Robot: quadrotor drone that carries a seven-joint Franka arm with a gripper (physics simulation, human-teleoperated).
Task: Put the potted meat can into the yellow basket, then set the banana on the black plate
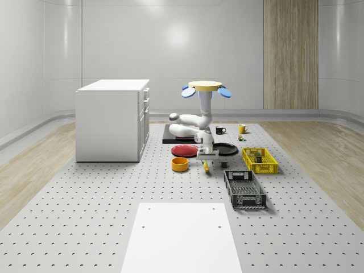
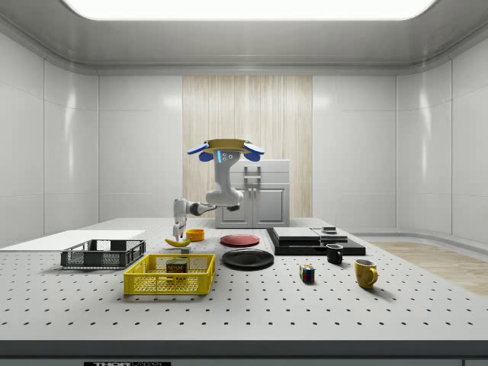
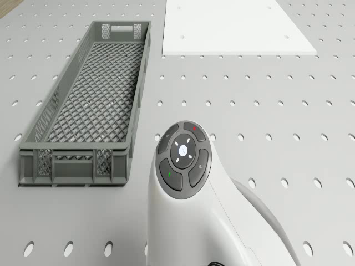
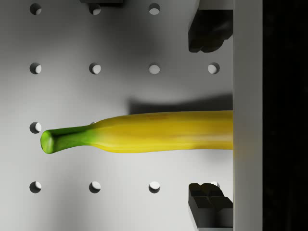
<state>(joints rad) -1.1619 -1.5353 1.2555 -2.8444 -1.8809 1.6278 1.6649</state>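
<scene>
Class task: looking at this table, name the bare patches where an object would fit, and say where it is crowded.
Free: the perforated top between the cabinet and white sheet, and beside the grey crate toward that sheet. Crowded: around the banana, where the tool hangs under the hovering drone, ringed by orange bowl, red plate, black plate and yellow basket.

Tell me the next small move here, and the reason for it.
Probably lower slightly and close on the banana. The potted meat can already sits in the yellow basket, and in the wrist view the fingers stand open, one on each side of the banana on the table. The drone hovers above, near the black plate.
</scene>
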